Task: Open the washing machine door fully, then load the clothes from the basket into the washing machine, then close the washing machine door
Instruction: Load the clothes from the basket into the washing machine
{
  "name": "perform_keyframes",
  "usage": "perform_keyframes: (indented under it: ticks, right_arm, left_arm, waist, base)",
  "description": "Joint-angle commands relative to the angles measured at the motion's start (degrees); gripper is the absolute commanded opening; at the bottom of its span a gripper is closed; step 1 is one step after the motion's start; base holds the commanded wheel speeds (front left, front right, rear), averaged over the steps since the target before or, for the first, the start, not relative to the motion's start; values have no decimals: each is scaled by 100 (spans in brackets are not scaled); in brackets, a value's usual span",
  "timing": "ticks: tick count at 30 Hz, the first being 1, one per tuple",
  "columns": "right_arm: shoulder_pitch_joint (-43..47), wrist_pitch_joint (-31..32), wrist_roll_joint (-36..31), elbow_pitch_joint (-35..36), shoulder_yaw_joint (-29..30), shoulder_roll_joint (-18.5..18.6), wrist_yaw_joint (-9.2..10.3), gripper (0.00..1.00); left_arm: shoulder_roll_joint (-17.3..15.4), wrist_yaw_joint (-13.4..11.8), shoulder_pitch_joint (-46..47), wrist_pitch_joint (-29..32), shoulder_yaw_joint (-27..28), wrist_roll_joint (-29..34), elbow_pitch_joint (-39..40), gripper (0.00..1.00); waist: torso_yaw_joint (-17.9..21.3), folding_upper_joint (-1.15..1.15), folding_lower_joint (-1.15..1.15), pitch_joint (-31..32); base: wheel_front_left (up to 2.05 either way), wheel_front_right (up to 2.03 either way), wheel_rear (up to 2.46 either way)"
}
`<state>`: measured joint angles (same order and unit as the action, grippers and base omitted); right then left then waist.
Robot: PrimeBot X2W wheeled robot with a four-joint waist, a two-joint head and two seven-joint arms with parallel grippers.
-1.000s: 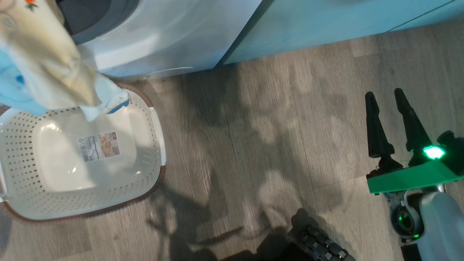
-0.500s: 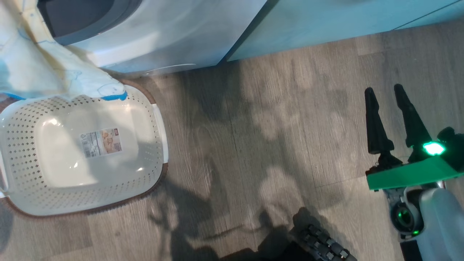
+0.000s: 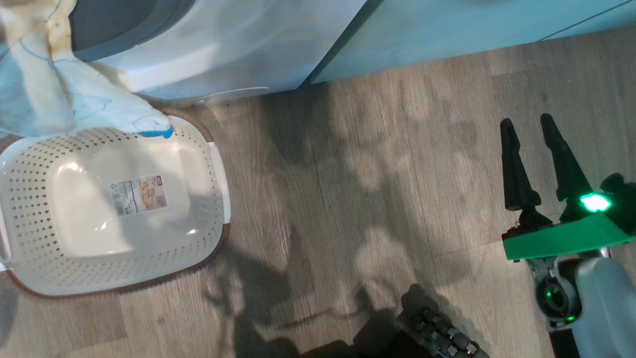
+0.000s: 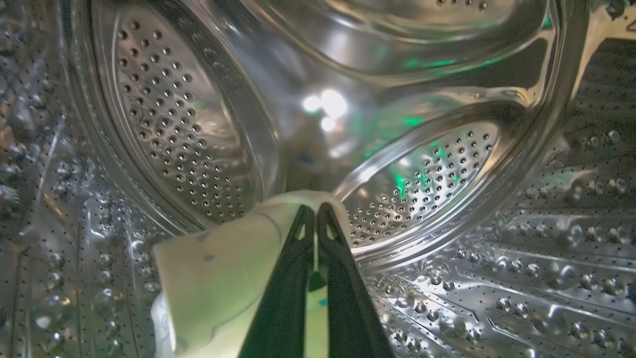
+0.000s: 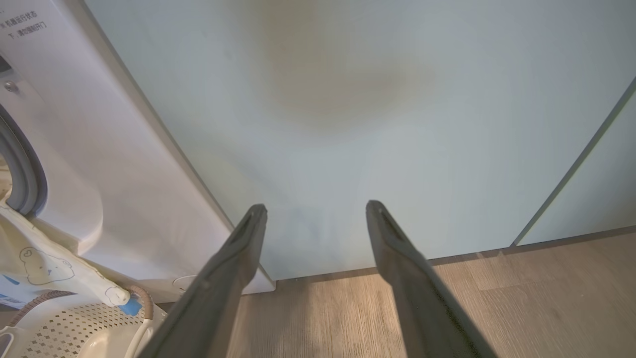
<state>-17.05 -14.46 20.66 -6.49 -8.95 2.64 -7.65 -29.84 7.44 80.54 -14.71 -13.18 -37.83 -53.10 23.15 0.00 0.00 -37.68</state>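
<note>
Cream-yellow clothes (image 4: pixel 218 283), pinched by the left gripper (image 4: pixel 314 209), go into the steel drum (image 4: pixel 174 124), 1 end hanging over the basket (image 3: pixel 30 209); right gripper (image 3: pixel 525 122) open; closing the door comes later.

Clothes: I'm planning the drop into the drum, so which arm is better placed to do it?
Left. The left pincer is shut on the clothes, inside the drum; the right pincer stands open, facing the cabinet.

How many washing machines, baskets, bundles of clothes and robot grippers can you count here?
washing machine: 1
basket: 1
clothes, one bundle: 1
grippers, left gripper and right gripper: 2
Total: 5
</note>
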Motion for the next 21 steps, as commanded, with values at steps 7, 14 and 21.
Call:
perform_keyframes:
  ticks: [7, 14, 21]
  right_arm:
    - [25, -54, -4, 176, -32, 24, 16, 100]
    - [103, -54, -32, 139, 10, 24, 16, 100]
    - [211, -54, -134, 101, 113, 24, 16, 100]
  left_arm:
    - [-143, 4, -173, -29, 88, 58, -10, 0]
    - [41, 4, -540, -29, 17, 119, -241, 89]
    - [284, 4, -819, -29, -111, 100, -508, 100]
  waist:
    - [15, 0, 0, 36]
    - [-13, 0, 0, 200]
    - [-135, 0, 0, 516]
  base:
    - [0, 0, 0]
    - [0, 0, 0]
    - [0, 0, 0]
